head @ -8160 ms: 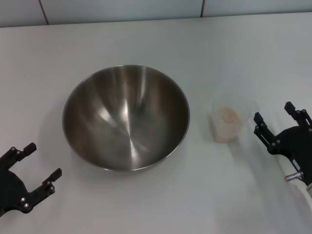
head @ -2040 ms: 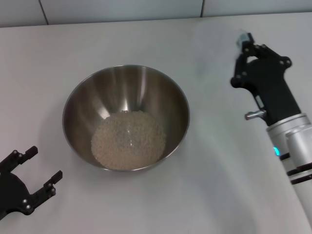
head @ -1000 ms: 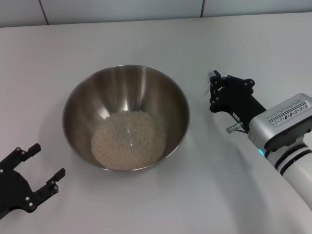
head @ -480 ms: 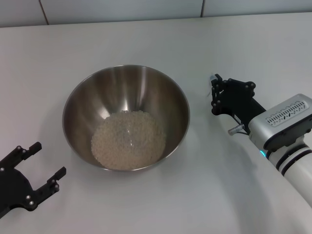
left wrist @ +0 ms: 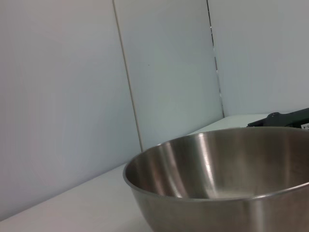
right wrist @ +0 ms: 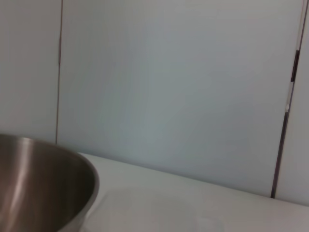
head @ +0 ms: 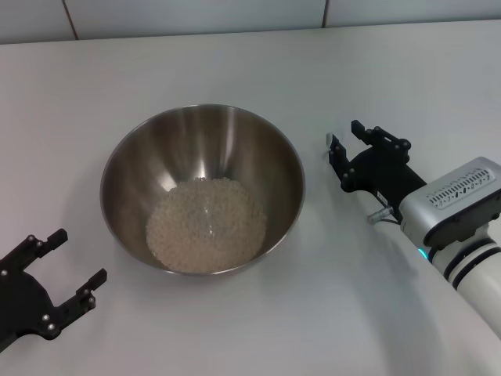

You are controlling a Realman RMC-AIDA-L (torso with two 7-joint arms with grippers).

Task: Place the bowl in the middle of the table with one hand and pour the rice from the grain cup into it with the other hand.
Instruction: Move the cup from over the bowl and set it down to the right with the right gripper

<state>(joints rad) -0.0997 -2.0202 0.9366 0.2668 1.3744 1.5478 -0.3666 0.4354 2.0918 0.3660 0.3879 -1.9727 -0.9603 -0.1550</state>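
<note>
Pour looks done: rice (head: pixel 206 223) lies in the bowl (head: pixel 133 149); right gripper (head: pixel 350 141), fingers apart beside it, you withdraw; left gripper (head: pixel 69 262) idles apart.

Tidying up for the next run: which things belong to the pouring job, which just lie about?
Job: large stainless-steel bowl, pale rice heap inside, faint clear plastic cup, white table, black left gripper, black right gripper.
Lying about: nothing; only grey wall panels.
</note>
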